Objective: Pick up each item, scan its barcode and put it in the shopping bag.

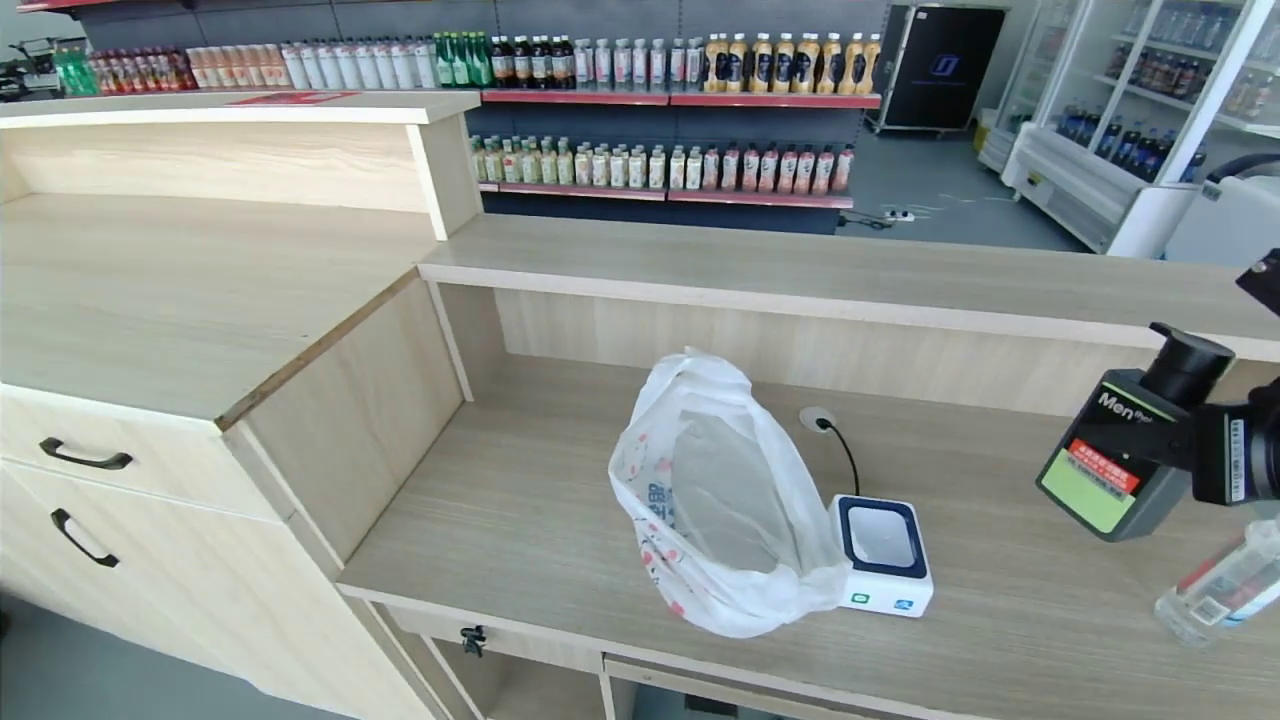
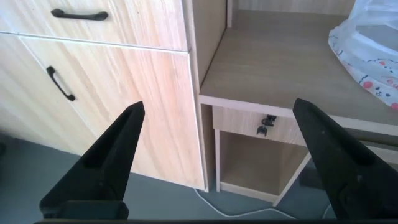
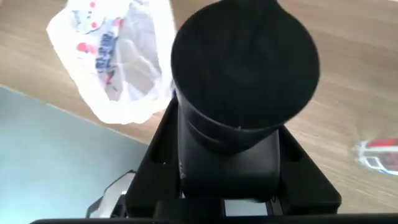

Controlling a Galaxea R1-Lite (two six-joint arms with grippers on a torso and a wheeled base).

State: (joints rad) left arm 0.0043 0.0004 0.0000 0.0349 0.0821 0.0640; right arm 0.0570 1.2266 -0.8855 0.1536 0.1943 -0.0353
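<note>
Left pincer (image 2: 217, 104) gapes empty, far from the shopping bag (image 1: 720, 500) and the scanner (image 1: 880, 555) just beside it, both left of and below the nearer right pincer (image 1: 1215, 450), which clamps a dark bottle (image 1: 1095, 490), tilted, cap upward.

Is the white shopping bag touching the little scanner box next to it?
Touching. The head view shows the rim of the shopping bag pressed against the side of the barcode scanner, overlapping it, with no gap between them.

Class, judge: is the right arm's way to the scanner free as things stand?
Probably yes: the right gripper, holding the dark bottle, hangs above the counter, with nothing between it and the scanner.
</note>
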